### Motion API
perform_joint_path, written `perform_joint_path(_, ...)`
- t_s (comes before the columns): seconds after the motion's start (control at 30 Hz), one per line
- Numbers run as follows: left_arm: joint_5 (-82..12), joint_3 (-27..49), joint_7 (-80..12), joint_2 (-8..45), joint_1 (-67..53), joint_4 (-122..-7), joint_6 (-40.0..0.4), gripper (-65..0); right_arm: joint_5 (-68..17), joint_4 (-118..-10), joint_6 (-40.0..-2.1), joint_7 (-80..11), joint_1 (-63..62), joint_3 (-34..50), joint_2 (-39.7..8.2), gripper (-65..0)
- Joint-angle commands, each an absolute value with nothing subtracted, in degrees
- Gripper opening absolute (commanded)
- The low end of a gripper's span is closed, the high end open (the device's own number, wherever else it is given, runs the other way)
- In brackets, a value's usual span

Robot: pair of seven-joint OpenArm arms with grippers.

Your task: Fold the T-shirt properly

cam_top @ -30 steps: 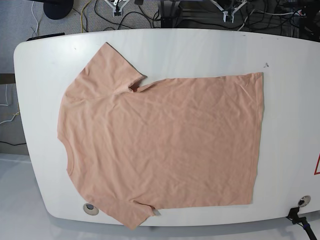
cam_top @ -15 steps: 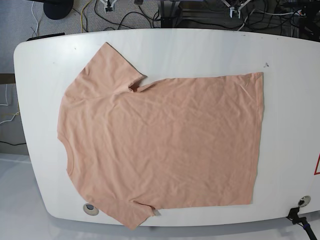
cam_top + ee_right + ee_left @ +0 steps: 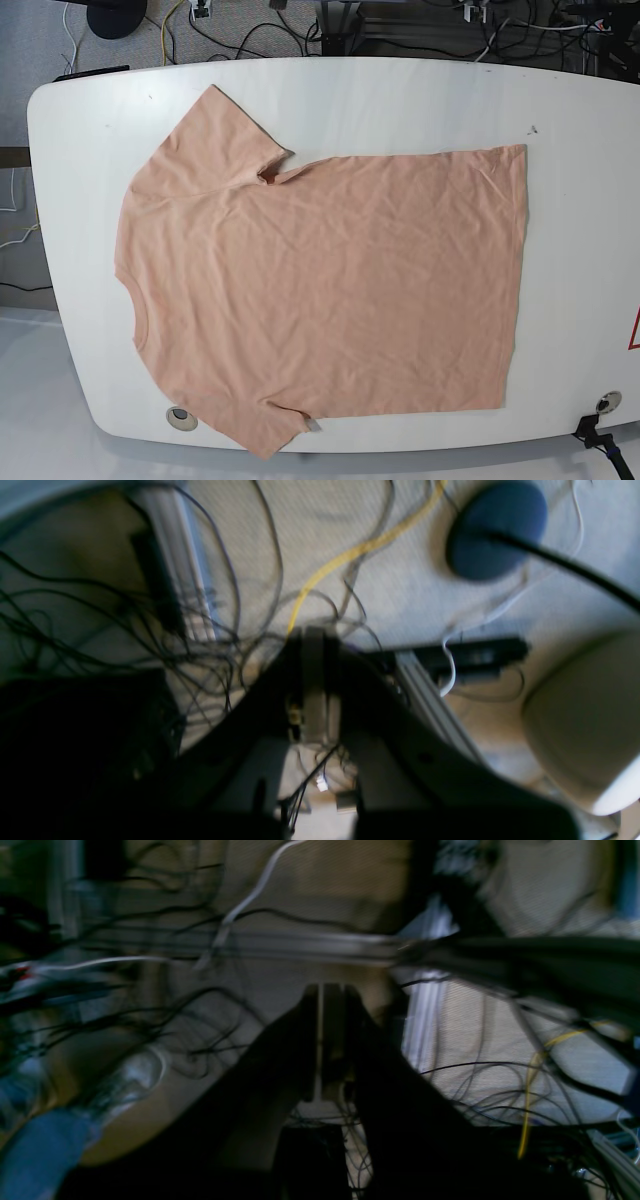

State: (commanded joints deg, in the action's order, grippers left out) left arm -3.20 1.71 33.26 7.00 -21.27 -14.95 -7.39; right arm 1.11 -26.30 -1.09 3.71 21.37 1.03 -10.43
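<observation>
T-shirt (image 3: 330, 280), peach-pink, lies spread flat on the white table (image 3: 580, 250), its plain side up. Beyond the edge, left gripper (image 3: 331, 990) and right gripper (image 3: 314, 632) both look narrow, fingertips together.

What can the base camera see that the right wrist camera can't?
Only the base view shows the T-shirt, spread flat on the white table. Only the right wrist view shows the right gripper's dark fingers up close, and a big, blurry, pale rounded thing. Both show the yellow cable and the round dark disc.
</observation>
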Motion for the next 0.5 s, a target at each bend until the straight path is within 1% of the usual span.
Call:
perform_joint_path(0.03,-3.04,1.74,32.93,7.02,-21.57,-15.07,-8.12,-65.0,1.17,-27.68,-1.05,3.85,22.03,0.97,-10.84,-65.0)
perform_joint_path(0.17,-2.67,2.03,33.95,7.36,-24.02,-17.68,-7.97,-65.0,1.32,-34.44,-1.22,3.36,25.44,0.98,-12.42,-65.0)
perform_joint_path(0.2,-3.69,2.05,36.66,7.26,-23.98,-16.76,-8.42,-65.0,0.7,-29.93,-1.89,4.55,22.88,1.29,-11.33,-65.0)
perform_joint_path(0.23,-4.01,2.12,37.33,7.64,-25.43,-17.77,-8.66,-65.0,0.81,-30.5,-1.87,4.69,24.08,1.15,-11.76,-65.0)
perform_joint_path(0.33,-4.85,2.47,40.18,9.16,-29.84,-22.04,-8.8,-65.0,0.84,-32.6,-1.88,4.84,27.44,1.26,-12.68,-65.0)
perform_joint_path(0.5,-5.74,2.55,39.87,12.3,-38.56,-32.79,-8.96,-65.0,0.91,-38.75,-2.0,5.14,34.17,1.21,-14.97,-65.0)
